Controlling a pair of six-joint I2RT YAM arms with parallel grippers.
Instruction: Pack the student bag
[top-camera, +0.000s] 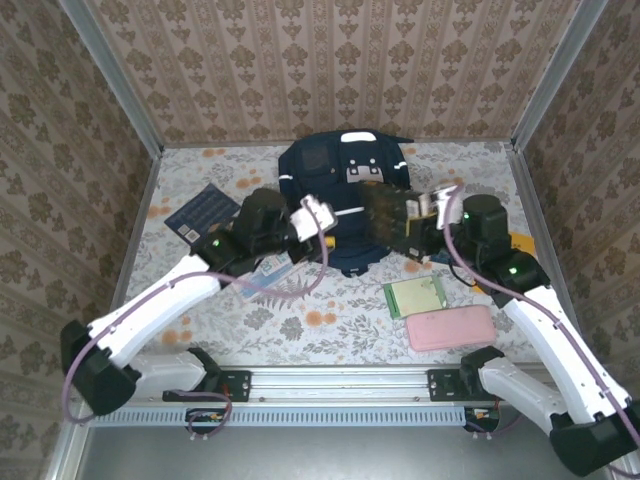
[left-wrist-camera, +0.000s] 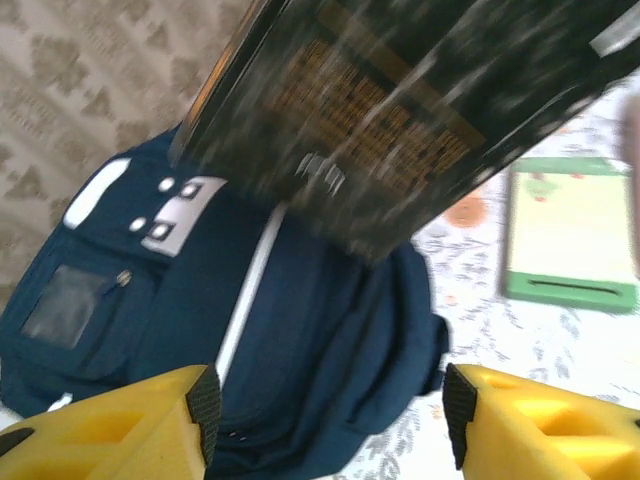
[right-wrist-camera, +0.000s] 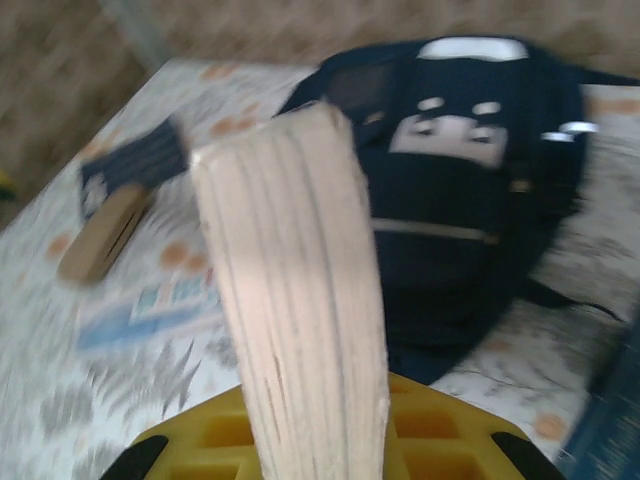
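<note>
The student bag (top-camera: 335, 185), navy blue with a white stripe, lies at the back middle of the table. My right gripper (top-camera: 425, 215) is shut on a thick dark book (top-camera: 388, 215) and holds it over the bag's right half. In the right wrist view the book's pale page edges (right-wrist-camera: 300, 300) rise from between the jaws of the right gripper (right-wrist-camera: 320, 445), with the bag (right-wrist-camera: 450, 210) behind. My left gripper (left-wrist-camera: 330, 410) is open high above the bag, nothing between its fingers; the book (left-wrist-camera: 390, 110) hangs blurred in front of it. Seen from above, the left gripper (top-camera: 318, 215) is at the bag's left side.
A dark blue book (top-camera: 205, 210) lies at the left, and a light blue booklet (top-camera: 268, 275) is under the left arm. A green notebook (top-camera: 415, 297) and a pink pencil case (top-camera: 450, 328) sit at the near right. A yellow item (top-camera: 522, 243) lies behind the right arm.
</note>
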